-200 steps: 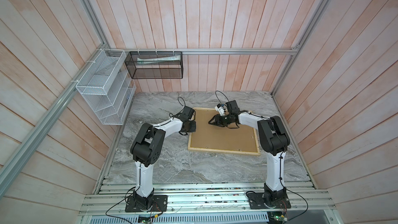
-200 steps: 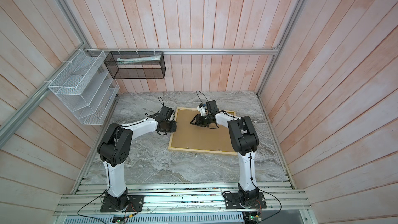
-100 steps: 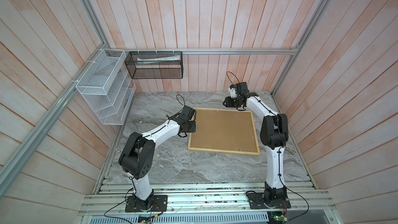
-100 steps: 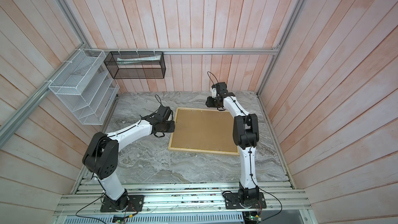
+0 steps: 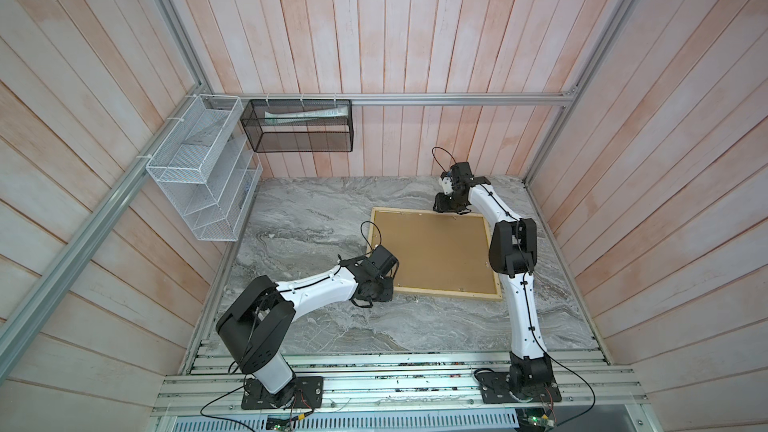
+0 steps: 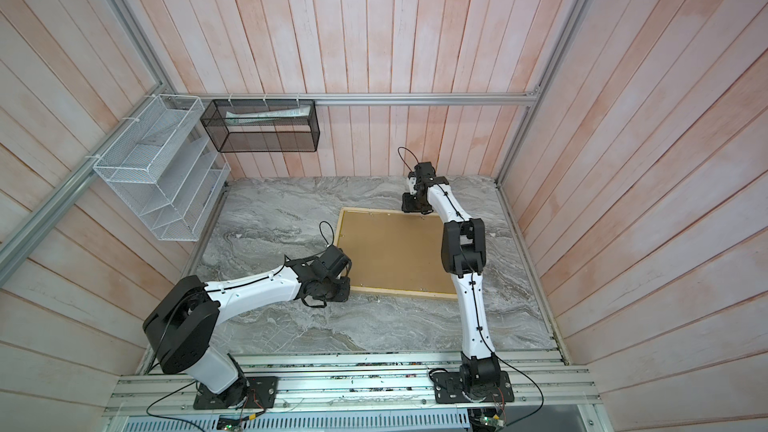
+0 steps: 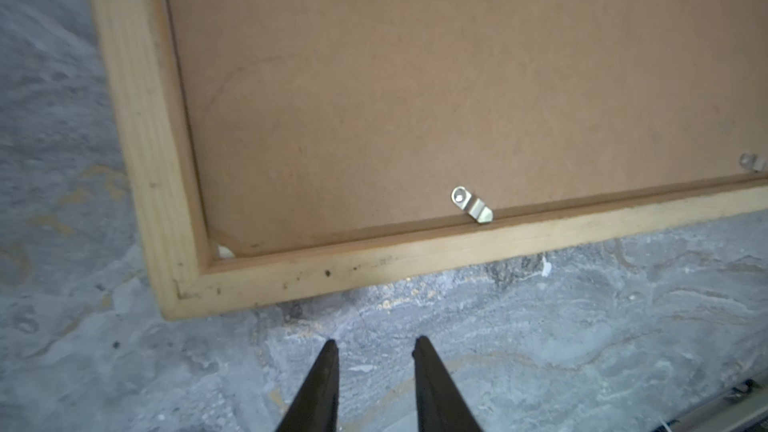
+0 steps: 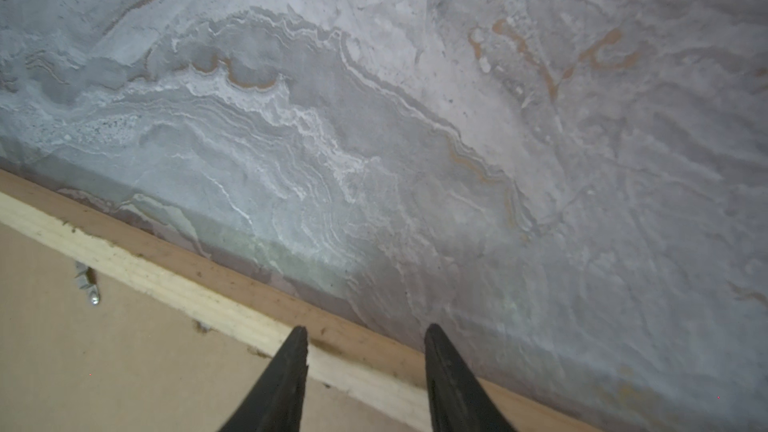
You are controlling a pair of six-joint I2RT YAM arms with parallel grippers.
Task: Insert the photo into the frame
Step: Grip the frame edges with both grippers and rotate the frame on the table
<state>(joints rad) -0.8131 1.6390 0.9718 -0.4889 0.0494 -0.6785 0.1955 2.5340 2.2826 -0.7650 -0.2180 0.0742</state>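
frame (image 7: 137, 118): back up on tabletop (image 7: 582, 326), backing board (image 7: 415, 76) inside.
left pincer (image 7: 376, 344): apart, empty, beside frame corner.
right pincer (image 8: 365, 330): apart, empty, over frame edge.

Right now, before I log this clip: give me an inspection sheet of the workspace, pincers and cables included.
Surface: grey marbled table.
Job's things: frame lies back side up, brown backing board seated in it, metal clip at its edge; photo not seen.
Clutter: one white fleck beside the frame.
Grippers: left pincer open, empty, over table just off a frame corner; right pincer open, empty, above the frame's far edge.
Cables: black loop at each wrist.
Surroundings: white wire rack, black mesh basket, plank walls.
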